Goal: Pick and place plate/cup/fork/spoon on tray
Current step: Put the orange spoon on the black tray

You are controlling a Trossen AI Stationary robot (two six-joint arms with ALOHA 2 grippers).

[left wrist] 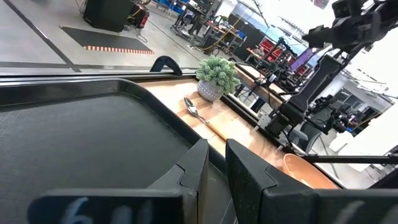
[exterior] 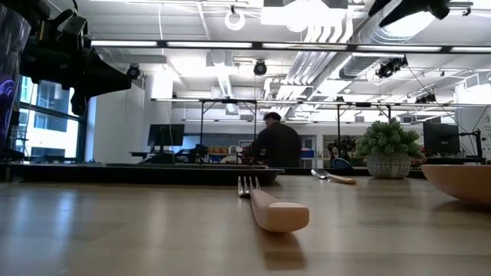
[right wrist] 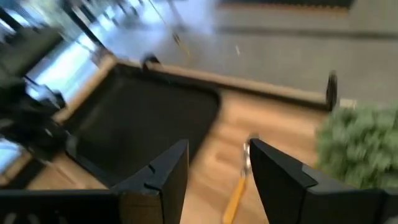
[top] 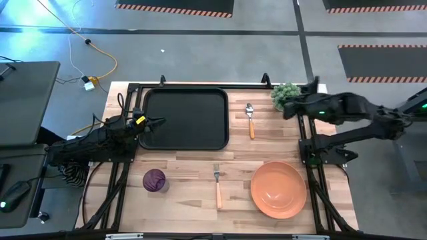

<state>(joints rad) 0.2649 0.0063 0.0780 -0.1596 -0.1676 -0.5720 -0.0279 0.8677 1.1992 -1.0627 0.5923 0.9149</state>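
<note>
Tray (top: 185,119): lying at the table's back left, bare. Spoon (top: 250,120) lying just right of it; fork (top: 217,183), cup (top: 155,180), plate (top: 278,189) sitting along the front. Left gripper (top: 160,123) hovering over the tray's left edge, fingers nearly together, holding nothing. Right gripper (top: 287,110) hanging by the plant (top: 285,94), fingers spread, holding nothing.

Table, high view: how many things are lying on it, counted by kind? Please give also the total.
Tray: 1
Plate: 1
Cup: 1
Fork: 1
Spoon: 1
Potted plant: 1
Total: 6
</note>
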